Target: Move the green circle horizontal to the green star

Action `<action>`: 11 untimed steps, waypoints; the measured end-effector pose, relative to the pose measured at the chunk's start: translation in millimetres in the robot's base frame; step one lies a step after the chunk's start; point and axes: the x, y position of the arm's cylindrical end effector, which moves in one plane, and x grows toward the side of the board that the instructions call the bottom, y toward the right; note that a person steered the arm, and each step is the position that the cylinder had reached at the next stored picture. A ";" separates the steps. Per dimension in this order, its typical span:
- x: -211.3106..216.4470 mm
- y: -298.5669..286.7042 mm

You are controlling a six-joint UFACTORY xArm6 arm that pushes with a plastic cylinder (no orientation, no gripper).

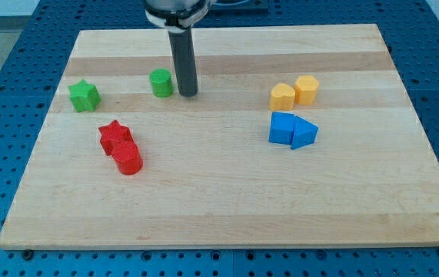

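Near the view's top, the rod stands upright; my tip [187, 94] rests just right of the green circle [161, 82], holding nothing; the green star [84, 95] sits well left.

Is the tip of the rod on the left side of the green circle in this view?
No: my tip stands just to the view's right of the green circle, while the green star lies further to the view's left.

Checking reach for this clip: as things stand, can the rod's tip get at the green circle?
Probably yes. My tip sits just to the view's right of the green circle, almost touching, with nothing between them. The green star lies farther toward the view's left, slightly lower.
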 end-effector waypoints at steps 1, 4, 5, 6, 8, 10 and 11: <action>-33.0 0.0; -33.0 -19.7; -21.3 -19.7; -10.4 -29.9; 4.4 -61.2; 10.4 -73.4; 10.4 -55.1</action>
